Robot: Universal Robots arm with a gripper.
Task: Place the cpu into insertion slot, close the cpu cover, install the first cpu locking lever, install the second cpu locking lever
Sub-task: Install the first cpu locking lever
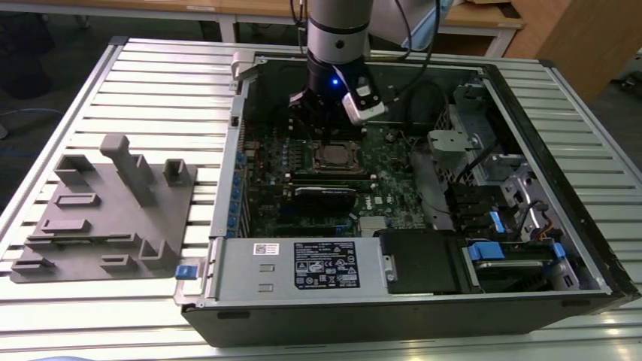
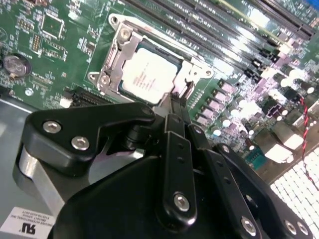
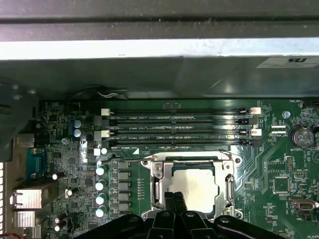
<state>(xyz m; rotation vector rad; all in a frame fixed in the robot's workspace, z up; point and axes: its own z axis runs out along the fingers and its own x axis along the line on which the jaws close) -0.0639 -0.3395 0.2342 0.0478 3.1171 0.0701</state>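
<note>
The cpu (image 2: 147,74) (image 3: 197,185), silver-grey and square, lies flat in the insertion slot (image 1: 336,157) on the green board. The cpu cover (image 2: 110,62) (image 3: 230,185) lies down around it as a silvery frame. A thin wire lever (image 2: 164,40) runs along one side of the socket. My gripper (image 2: 177,99) (image 3: 174,197) hangs just above the socket's edge with its black fingers (image 2: 173,117) pressed together, their tips at the rim of the frame. In the exterior view the gripper (image 1: 313,120) stands just behind the socket inside the open computer case.
Long black memory slots (image 3: 174,127) run beside the socket, and a black card (image 1: 323,198) lies on its other side. The case walls (image 1: 233,143), cables and drive bays (image 1: 501,248) surround the board. A grey fixture block (image 1: 110,210) sits on the slatted table at the exterior view's left.
</note>
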